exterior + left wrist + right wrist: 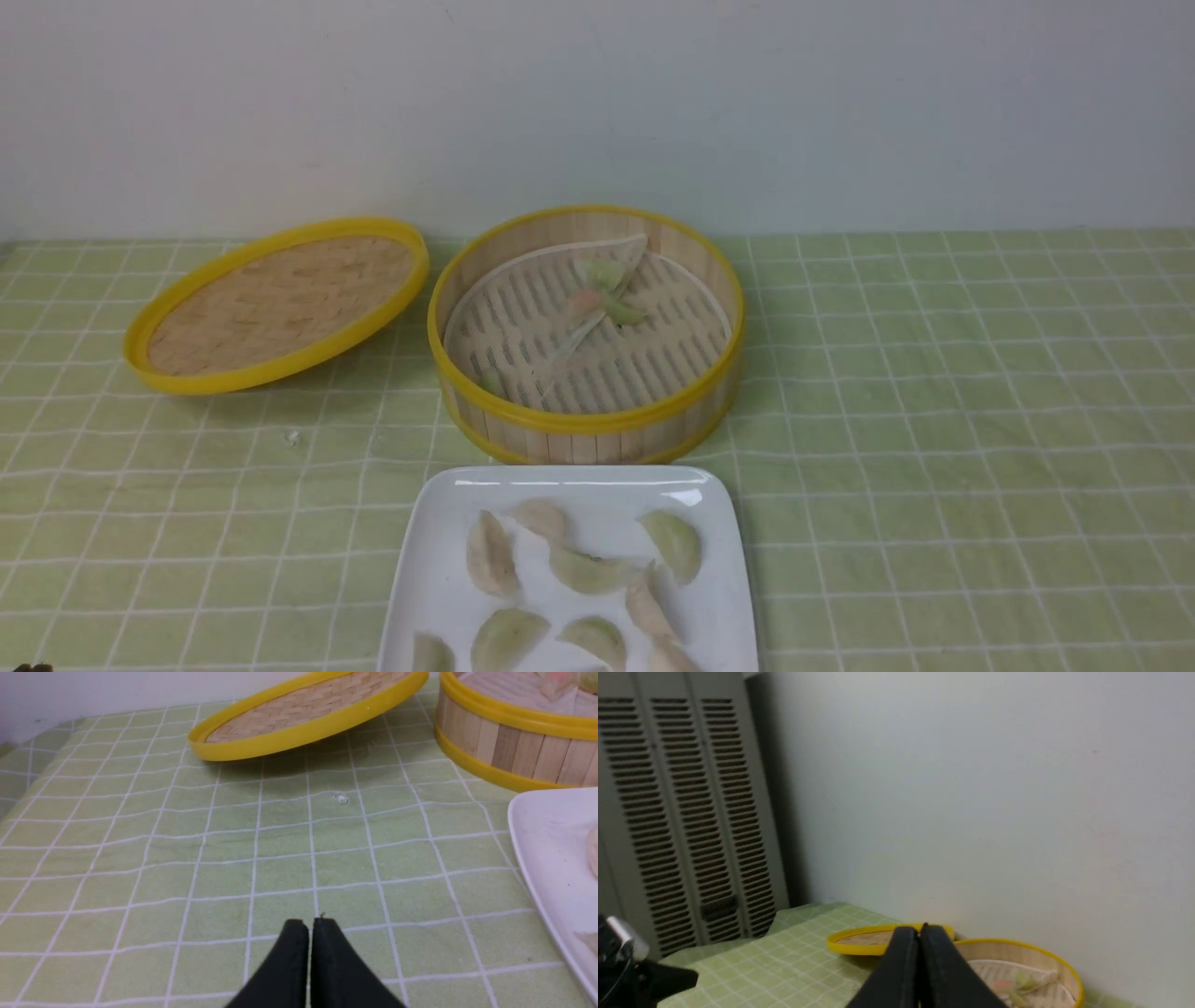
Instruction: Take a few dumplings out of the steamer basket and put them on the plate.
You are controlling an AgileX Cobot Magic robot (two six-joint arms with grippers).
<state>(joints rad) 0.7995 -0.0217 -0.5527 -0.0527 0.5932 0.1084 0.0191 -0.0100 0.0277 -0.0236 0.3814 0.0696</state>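
Several pale crescent dumplings (492, 555) lie on the white square plate (439, 560) at the near middle of the table. Just behind it stands the round steamer basket (597, 425), its slotted floor holding a few green, orange and pale dumplings. Neither gripper shows in the front view. In the left wrist view my left gripper (309, 921) is shut and empty, low over the green cloth, with the plate (546, 849) and the basket (504, 746) off to one side. My right gripper (920, 927) is shut and empty, raised, with the basket (1017, 947) beyond it.
The shallow woven lid (275, 303) with a yellow rim leans tilted left of the basket. A small crumb (292, 436) lies on the checked green cloth in front of it. A grey wall runs behind the table. A louvered cabinet (682, 812) stands off the table's left end.
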